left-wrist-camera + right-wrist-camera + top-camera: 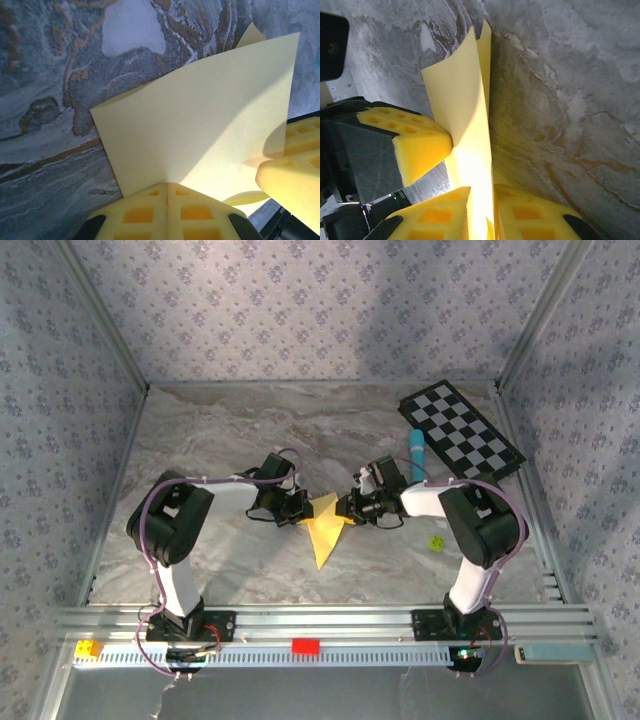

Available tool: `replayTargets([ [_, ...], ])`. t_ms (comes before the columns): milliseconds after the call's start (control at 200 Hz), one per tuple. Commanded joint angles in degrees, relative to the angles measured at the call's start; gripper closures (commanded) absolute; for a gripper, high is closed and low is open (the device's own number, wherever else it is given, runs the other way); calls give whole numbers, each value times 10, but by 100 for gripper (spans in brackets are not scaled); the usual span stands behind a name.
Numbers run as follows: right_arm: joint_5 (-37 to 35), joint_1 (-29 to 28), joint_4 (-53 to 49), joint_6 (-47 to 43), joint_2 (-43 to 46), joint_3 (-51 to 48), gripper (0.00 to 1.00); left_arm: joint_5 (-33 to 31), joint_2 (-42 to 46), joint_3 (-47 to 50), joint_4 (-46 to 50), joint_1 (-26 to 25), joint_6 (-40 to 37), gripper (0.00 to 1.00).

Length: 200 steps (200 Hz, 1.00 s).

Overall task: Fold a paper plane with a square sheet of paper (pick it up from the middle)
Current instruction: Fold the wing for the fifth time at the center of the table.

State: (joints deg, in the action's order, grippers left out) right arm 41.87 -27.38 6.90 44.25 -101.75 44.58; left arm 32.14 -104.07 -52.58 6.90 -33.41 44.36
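The square sheet of paper (322, 525) is yellow and creased into a pointed wedge, held up between both arms at mid-table with its tip toward the near edge. My left gripper (300, 508) is shut on the sheet's edge; in the left wrist view its pads (167, 185) meet with the paper (200, 115) fanning out above them. My right gripper (346, 508) faces it from the right. In the right wrist view its jaws (481, 192) stand a narrow gap apart with the paper (465, 100) running between them. The left gripper's pad (415, 140) pinches the sheet beside it.
A black-and-white checkered board (462, 430) lies at the back right with a light-blue marker (417, 455) beside it. A small yellow-green cube (437, 542) sits right of the right arm. Patterned walls close in the marbled table (220, 440) on three sides.
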Motion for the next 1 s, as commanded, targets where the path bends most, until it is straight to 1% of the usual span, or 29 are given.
replayTargets([
  [0,17,3,-12,-11,-10,15,85,-8,4,-9,28,-2,-8,98],
  [110,6,5,-19,-10,-4,14,92,-9,16,-9,24,-2,-6,97],
  [165,-1,6,-17,-3,2,9,94,-9,27,-7,21,-2,-5,94],
  [270,-13,7,8,29,21,-6,99,-25,62,-7,23,-2,-8,83],
  [370,-43,7,29,69,46,-25,100,-38,97,-5,28,-3,-22,67],
  [425,-61,8,43,100,61,-38,100,-44,116,-7,33,-6,-38,63],
  [515,-94,7,61,151,83,-57,100,-72,144,-8,56,-20,-73,61],
  [655,-124,4,87,216,101,-75,100,-129,165,-9,87,-69,-127,62],
  [730,-135,2,88,233,106,-77,100,-165,167,-11,99,-105,-149,62],
  [840,-141,0,96,253,105,-83,100,-237,165,-14,109,-158,-170,61],
  [915,-140,0,102,261,104,-86,100,-281,160,-14,109,-185,-181,60],
  [995,-142,-1,102,265,105,-88,100,-314,152,-14,109,-209,-183,60],
])
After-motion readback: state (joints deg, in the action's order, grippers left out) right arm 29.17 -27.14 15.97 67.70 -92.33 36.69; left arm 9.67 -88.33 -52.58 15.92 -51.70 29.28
